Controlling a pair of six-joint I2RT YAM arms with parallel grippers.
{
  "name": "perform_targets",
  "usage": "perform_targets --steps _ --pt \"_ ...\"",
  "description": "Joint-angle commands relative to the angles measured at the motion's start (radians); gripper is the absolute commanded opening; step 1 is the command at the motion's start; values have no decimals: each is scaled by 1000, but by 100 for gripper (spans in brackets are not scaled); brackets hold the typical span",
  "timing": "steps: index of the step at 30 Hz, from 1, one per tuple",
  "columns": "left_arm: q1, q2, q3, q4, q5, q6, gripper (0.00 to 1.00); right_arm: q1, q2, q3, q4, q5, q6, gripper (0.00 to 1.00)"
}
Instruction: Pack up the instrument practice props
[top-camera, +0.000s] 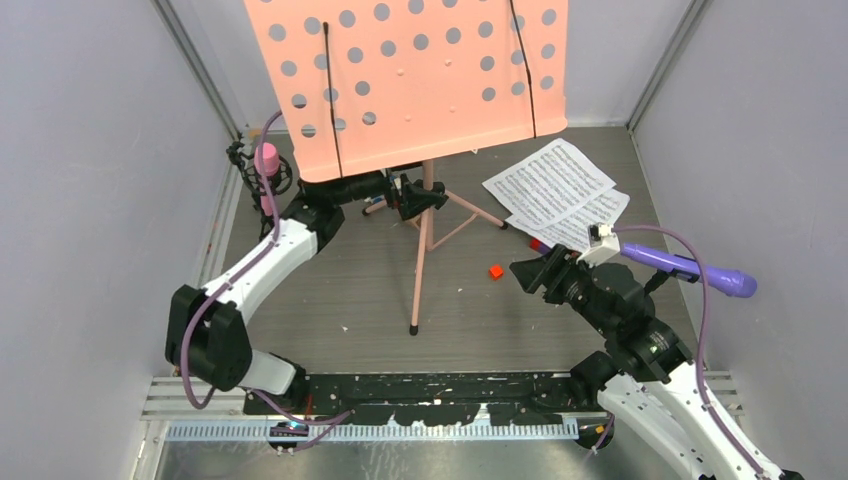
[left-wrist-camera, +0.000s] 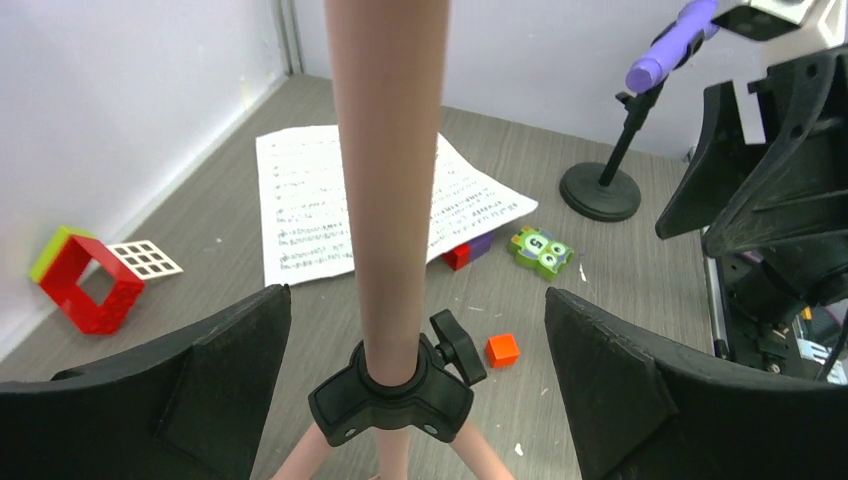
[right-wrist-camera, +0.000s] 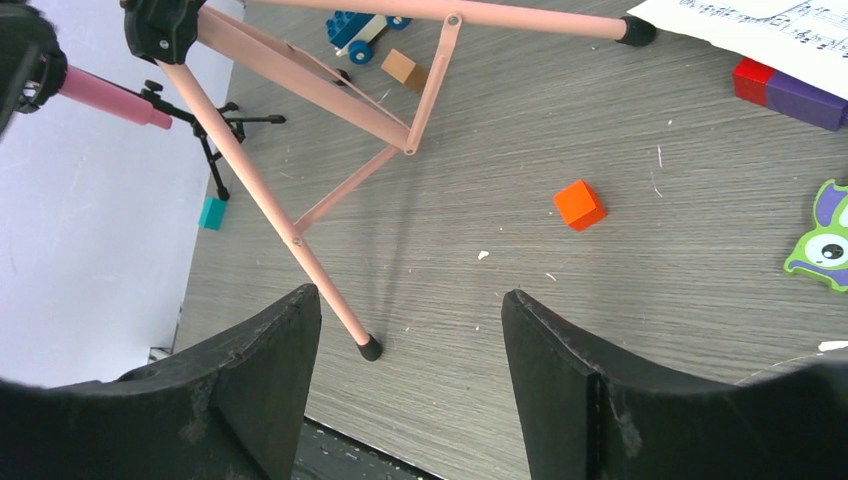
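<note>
Left tool (left-wrist-camera: 415, 305) spread wide, straddling pole of pink music rack (left-wrist-camera: 385, 150), upright at centre of desk (left-wrist-camera: 620, 270). Right tool (right-wrist-camera: 410, 310) spread, empty, nearby. Centre pole, then close squarely above collar (left-wrist-camera: 390, 400).

orange cube (right-wrist-camera: 579, 204) is seen on table (right-wrist-camera: 600, 330) | blue toy car (right-wrist-camera: 355, 28) is set beside brown block (right-wrist-camera: 404, 67) | red frame block (left-wrist-camera: 85, 285) is laid beside white grid piece (left-wrist-camera: 145, 258)
</note>
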Motion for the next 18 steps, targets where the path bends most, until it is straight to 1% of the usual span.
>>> perform_targets --steps 1,5,8,10,12,13,16,18 --pt "-3 -111 -1 -26 -58 53 100 4 1 -4 76 12 -29 71" --pt "-3 -197 -50 -98 -126 86 100 4 23 -12 157 -5 -79 71" --pt "-3 -271 -113 -132 -193 76 100 4 54 -26 253 8 -135 71" --pt "-3 -319 -159 -159 -283 61 100 4 77 -55 365 7 -193 72" --pt "-3 -363 -201 -191 -399 41 100 4 109 -104 528 -13 -268 73" --pt "-3 -383 -223 -201 -426 30 100 4 131 -124 604 -25 -311 73" --pt "-3 -452 -281 -223 -434 4 100 4 217 -145 742 -49 -444 75" --pt "-3 -493 -323 -220 -424 -14 100 3 282 -131 779 -67 -536 75"
